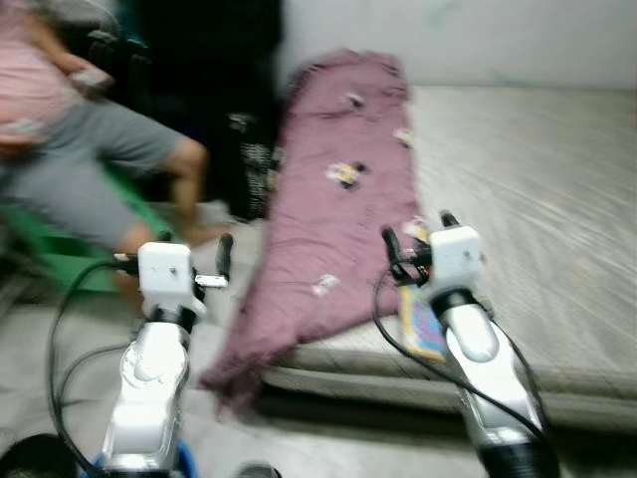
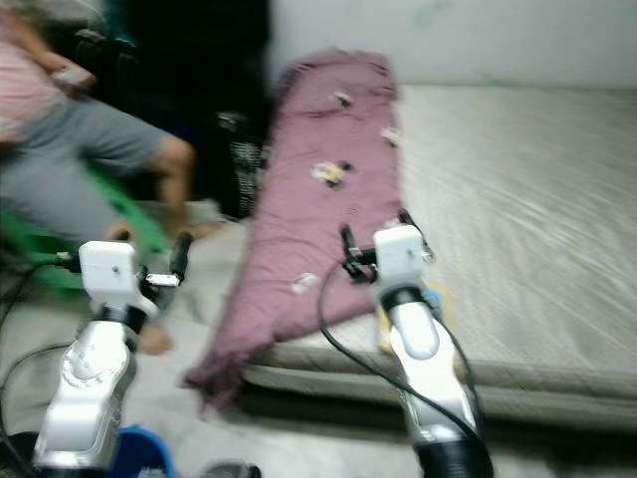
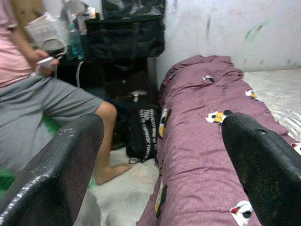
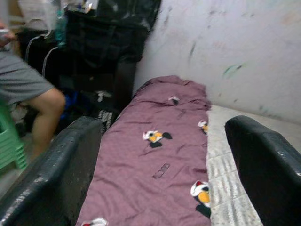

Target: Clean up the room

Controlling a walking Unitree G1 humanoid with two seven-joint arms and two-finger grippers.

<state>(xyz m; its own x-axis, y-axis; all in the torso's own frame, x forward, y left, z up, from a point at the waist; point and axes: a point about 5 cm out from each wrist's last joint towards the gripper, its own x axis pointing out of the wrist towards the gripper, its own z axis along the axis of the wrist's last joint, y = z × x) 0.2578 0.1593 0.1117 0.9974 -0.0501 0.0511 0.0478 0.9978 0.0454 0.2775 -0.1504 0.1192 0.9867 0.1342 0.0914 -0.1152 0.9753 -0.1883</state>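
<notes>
Both grippers, left (image 1: 194, 267) and right (image 1: 418, 244), jaws apart, empty; purple blanket (image 1: 338, 199) lies lengthwise toward wall.

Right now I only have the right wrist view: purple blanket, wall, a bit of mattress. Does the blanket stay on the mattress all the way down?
Observer: No. The purple blanket's near end hangs off the mattress edge toward the floor.
Operator: Anything else on the mattress?
Observer: A flat colourful item lies at its edge, beside the blanket, partly behind the right arm.
Operator: And the left gripper?
Observer: The left gripper is open, raised over the floor, near a seated person.
</notes>
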